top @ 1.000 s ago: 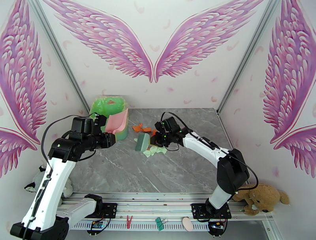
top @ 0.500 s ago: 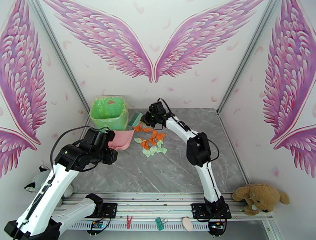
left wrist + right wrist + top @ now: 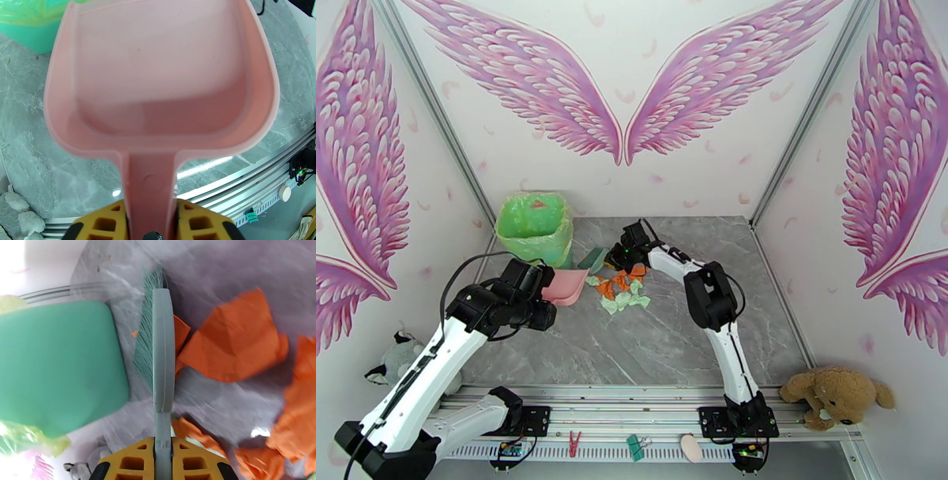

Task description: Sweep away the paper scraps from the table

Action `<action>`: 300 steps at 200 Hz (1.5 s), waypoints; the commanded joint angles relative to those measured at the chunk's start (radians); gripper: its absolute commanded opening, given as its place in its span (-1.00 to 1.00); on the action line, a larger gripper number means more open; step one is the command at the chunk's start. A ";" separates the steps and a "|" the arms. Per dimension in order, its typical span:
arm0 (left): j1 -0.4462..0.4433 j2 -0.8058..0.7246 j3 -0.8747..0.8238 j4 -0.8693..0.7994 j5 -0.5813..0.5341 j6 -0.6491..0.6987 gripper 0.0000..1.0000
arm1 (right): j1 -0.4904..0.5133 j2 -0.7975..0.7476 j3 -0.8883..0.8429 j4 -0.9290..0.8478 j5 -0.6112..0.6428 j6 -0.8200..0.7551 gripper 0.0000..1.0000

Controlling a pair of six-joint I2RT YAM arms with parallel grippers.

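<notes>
- Crumpled mint-green and orange paper scraps (image 3: 620, 288) lie heaped on the grey marble-patterned table (image 3: 656, 347), beside the pink plastic dustpan (image 3: 565, 286)
- Likely light, soft, easily scattered: sweep, don't pinch
- Left gripper (image 3: 150, 209) clamps the dustpan handle; right gripper (image 3: 162, 451) clamps the green bristled hand brush (image 3: 162, 346)

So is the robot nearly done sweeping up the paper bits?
Not nearly. Done: both tools are picked up. The left gripper grips the pink plastic dustpan, which looks empty; the right gripper grips the green bristled hand brush. In hand: the brush sits beside the crumpled orange and mint paper scraps. Left: a pile lies on the grey marble table, none in the pan.
</notes>
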 commanded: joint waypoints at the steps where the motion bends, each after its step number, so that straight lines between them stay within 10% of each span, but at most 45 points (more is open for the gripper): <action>1: -0.018 0.028 -0.017 -0.014 -0.074 0.027 -1.00 | -0.038 -0.114 -0.157 -0.055 0.008 -0.089 -1.00; 66: -0.047 0.088 -0.016 0.030 -0.073 0.023 -1.00 | -0.149 -0.440 -0.528 -0.056 -0.029 -0.220 -1.00; 177: -0.115 0.095 0.003 -0.030 -0.125 0.004 -1.00 | -0.114 -0.673 -0.503 -0.351 -0.280 -0.458 -1.00; 300: -0.118 0.112 -0.004 -0.023 -0.110 0.016 -1.00 | 0.123 -0.531 -0.467 -0.600 -0.041 -0.709 -1.00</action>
